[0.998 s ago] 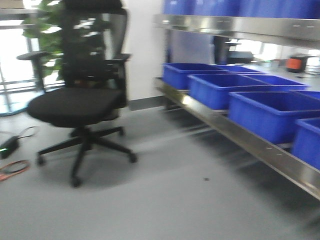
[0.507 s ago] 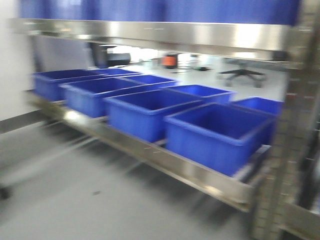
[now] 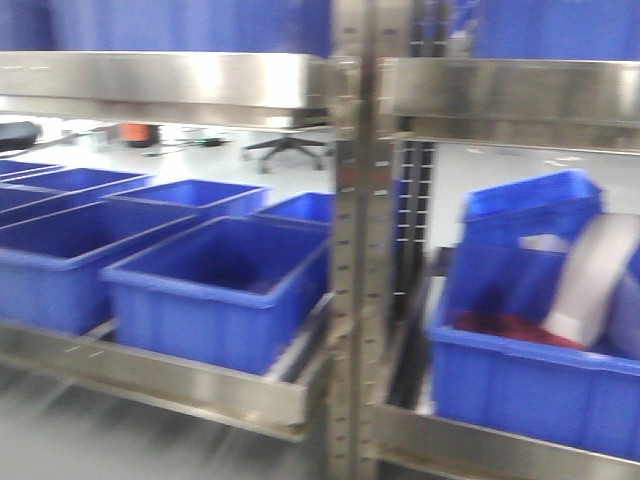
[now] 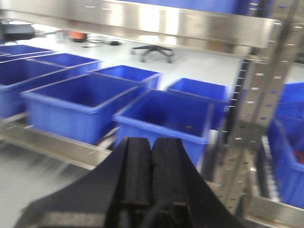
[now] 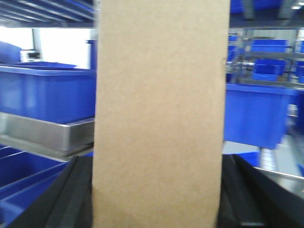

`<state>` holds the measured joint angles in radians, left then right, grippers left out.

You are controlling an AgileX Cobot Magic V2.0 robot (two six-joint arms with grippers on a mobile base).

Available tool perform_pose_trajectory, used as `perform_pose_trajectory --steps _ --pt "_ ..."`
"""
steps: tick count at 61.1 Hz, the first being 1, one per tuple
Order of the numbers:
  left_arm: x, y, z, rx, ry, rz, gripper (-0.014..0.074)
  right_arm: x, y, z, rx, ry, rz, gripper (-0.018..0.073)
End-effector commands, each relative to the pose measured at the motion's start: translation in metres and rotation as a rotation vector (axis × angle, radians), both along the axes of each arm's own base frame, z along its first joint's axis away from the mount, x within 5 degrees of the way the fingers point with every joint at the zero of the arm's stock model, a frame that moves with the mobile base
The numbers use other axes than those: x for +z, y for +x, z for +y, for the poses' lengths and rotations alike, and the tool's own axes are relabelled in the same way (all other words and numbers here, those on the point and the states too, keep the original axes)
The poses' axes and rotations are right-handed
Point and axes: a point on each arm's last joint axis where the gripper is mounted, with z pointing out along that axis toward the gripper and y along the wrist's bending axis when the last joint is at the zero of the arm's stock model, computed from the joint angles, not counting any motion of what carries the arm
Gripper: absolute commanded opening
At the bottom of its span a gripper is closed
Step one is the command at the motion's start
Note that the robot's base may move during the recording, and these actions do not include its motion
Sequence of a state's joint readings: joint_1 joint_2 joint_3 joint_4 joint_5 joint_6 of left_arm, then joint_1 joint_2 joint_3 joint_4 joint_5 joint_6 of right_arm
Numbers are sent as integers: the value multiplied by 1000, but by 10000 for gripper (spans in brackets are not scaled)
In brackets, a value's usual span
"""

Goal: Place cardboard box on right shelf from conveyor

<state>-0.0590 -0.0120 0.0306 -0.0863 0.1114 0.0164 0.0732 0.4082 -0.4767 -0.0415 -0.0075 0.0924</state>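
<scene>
R pincer (image 5: 157,190) is spread wide w/ the cardboard box (image 5: 159,109) clamped btw its two black fingers (image 5: 78,194) — one finger against each side of the carton. The carton stands upright and fills the middle of the right wrist view: plain tan, w/ a tiny nick on its right edge. L pincer (image 4: 152,159) is closed, pads pressed together, nothing btw them. Box is held up in front of the rack; whether it touches any level can't be told. Just beyond it on the left, a near bin (image 5: 45,90) sits on a steel rail (image 5: 47,135). On the right are more blue tubs (image 5: 256,111), blurred. Front cam: a perforated upright (image 3: 355,250) splits the rack. Left of it, a row of blue bins (image 3: 215,290) sits open-topped on the lower level. Right of it is the right shelf (image 3: 510,90), its broad brushed front rail meeting the upright. Under that rail a right-bay bin (image 3: 520,385) holds a pale grey curved object (image 3: 595,270) and sth dark red (image 3: 500,328) — both too blurred to name. Far behind, on pale floor, are a black chair base (image 3: 285,150) and an orange item (image 3: 135,132).
</scene>
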Motion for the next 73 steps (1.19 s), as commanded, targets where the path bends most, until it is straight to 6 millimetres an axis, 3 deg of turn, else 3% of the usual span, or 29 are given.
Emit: perform_pose_trajectory --steps 1,73 --pt "9 -1 0 3 -16 -91 -119 21 -4 0 -2 -6 -140 375" --pt "9 -1 0 3 -16 -91 -119 21 -4 0 -2 -6 -140 375"
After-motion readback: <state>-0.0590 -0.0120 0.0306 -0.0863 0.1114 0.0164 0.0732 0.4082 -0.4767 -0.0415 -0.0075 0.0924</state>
